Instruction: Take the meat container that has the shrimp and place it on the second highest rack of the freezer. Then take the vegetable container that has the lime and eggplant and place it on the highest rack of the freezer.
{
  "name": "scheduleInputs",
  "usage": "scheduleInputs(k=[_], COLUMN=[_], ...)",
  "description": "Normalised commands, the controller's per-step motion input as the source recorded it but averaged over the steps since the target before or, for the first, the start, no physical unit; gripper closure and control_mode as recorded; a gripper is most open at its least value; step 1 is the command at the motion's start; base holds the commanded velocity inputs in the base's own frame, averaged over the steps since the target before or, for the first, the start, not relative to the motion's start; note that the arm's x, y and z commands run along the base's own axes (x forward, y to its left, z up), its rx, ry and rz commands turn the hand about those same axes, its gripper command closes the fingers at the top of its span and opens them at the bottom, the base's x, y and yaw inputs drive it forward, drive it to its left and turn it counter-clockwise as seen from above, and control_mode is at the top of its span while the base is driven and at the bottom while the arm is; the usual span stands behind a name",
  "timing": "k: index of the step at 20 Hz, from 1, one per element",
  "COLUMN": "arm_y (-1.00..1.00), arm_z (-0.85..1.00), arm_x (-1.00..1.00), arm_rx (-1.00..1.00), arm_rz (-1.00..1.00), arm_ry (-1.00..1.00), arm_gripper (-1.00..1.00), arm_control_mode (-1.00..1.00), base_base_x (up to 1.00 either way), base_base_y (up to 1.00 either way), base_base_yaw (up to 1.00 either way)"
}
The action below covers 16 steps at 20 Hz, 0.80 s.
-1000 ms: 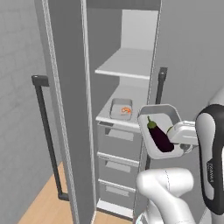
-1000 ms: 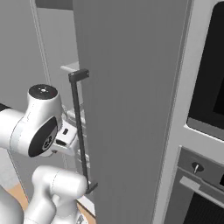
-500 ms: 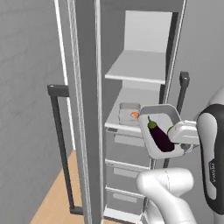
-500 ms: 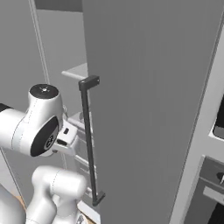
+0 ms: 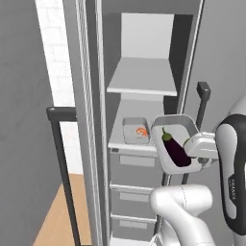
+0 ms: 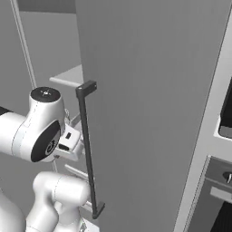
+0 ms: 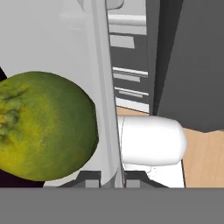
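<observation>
The freezer [image 5: 144,33] stands open in front of me. On its lower shelf board [image 5: 120,142] sits the meat container [image 5: 136,130] with the tiny orange shrimp [image 5: 141,130]. The upper shelf board [image 5: 142,77] is bare. My gripper [image 5: 191,148] is shut on the right rim of the vegetable container [image 5: 166,129], held tilted just right of the lower shelf. The dark eggplant [image 5: 176,150] lies in it. In the hand view the lime [image 7: 43,127] rests against the container's wall [image 7: 103,78], and my fingertips [image 7: 89,178] clamp that wall.
Grey drawer fronts [image 5: 134,163] fill the freezer below the lower shelf. The open left door with its dark bar handle [image 5: 62,168] stands at my left. The right door and its handle [image 6: 88,149] stand close to the arm [image 6: 43,124]. The oven column [image 6: 222,195] is further right.
Both base views have shifted and the freezer looks closer and more centred, so the base has driven. The vegetable container stays held in the gripper in the same pose.
</observation>
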Motion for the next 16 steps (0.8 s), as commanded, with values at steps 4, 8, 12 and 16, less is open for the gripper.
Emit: scheduleInputs(k=[4, 8, 12, 16], arm_y=[0.0, 0.0, 0.0, 0.0], arm_z=[0.0, 0.0, 0.0, 0.0], arm_x=[0.0, 0.0, 0.0, 0.0], arm_rx=[0.0, 0.0, 0.0, 0.0], arm_rz=[0.0, 0.0, 0.0, 0.0], arm_ry=[0.0, 0.0, 0.0, 0.0], arm_gripper=[1.0, 1.0, 1.0, 1.0], arm_control_mode=[1.0, 1.0, 1.0, 1.0], base_base_x=[0.29, 0.34, 0.44, 0.31], base_base_y=[0.04, 0.14, 0.38, 0.46], base_base_yaw=[-0.28, -0.31, -0.21, -0.15])
